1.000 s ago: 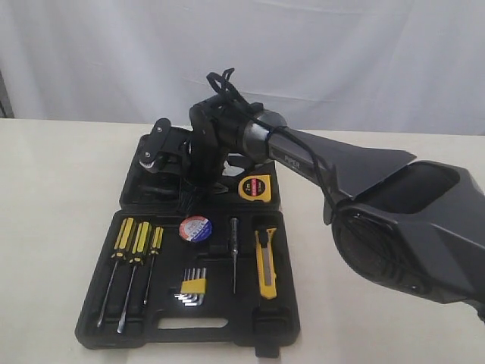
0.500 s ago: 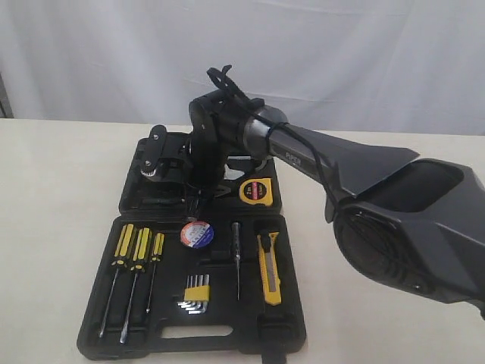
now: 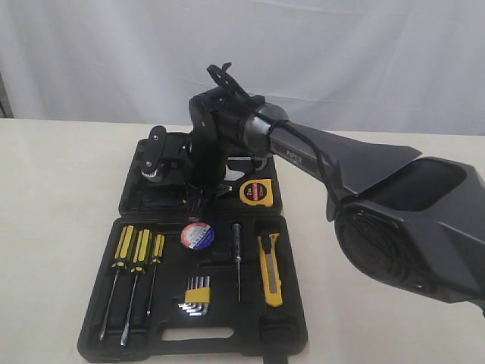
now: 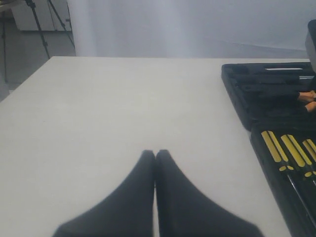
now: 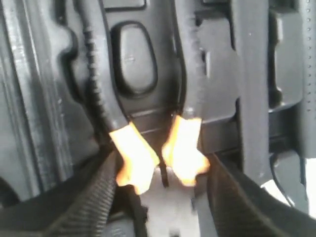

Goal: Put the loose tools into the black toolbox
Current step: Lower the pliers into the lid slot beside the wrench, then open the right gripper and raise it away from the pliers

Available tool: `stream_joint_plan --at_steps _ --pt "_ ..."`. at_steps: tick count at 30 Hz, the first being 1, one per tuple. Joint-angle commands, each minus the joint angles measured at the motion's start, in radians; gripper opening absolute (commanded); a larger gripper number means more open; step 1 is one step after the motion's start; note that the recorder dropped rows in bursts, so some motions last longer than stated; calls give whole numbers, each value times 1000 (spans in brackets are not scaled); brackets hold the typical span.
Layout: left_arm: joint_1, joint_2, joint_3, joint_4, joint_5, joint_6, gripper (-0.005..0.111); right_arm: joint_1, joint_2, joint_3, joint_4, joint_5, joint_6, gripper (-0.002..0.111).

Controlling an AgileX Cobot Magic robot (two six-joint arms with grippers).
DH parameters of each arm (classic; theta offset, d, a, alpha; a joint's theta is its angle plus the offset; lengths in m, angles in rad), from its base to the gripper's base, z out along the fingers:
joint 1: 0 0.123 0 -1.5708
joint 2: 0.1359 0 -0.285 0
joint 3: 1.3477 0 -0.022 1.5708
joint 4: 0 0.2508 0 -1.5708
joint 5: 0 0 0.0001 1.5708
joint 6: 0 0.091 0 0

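Observation:
The black toolbox (image 3: 292, 334) lies open on the table, also showing in the left wrist view (image 4: 237, 94). My right gripper (image 3: 194, 188) reaches into its far half. In the right wrist view it (image 5: 163, 173) is shut on the black-and-orange pliers (image 5: 134, 154), fingers against the orange part, handles lying over a moulded recess. The yellow tape measure (image 3: 255, 190) sits in the far half. The tape roll (image 3: 196, 234) and utility knife (image 3: 270, 269) lie in the near half. My left gripper (image 4: 155, 154) hangs shut over bare table, left of the case.
Three screwdrivers (image 3: 136, 250), a hex key set (image 3: 195, 292) and a thin tester screwdriver (image 3: 236, 258) fill other recesses of the near half. The right arm's bulky black body (image 3: 402, 220) covers the table's right side. A white curtain hangs behind.
The right gripper has moved a little within the far half of the case with the pliers. The toolbox has shifted slightly toward the front.

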Motion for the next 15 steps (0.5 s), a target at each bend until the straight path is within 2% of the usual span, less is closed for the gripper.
stream_joint_plan --at_steps 1,7,9,12,13,15 --pt "-5 -1 3 -10 -8 -4 0 3 -18 2 19 27 -7 64" --pt "-5 -1 3 -10 -8 -4 0 3 -29 2 19 34 10 62" --pt "-5 -1 3 -10 -8 -4 0 1 -45 2 11 46 24 49" --pt "-5 -1 3 -10 -8 -4 0 -30 -77 2 18 91 47 11" --pt "-5 -1 3 -10 -8 -4 0 -40 -83 2 23 105 57 2" --pt "-5 -1 3 -10 -8 -4 0 -76 -99 2 71 152 65 -1"
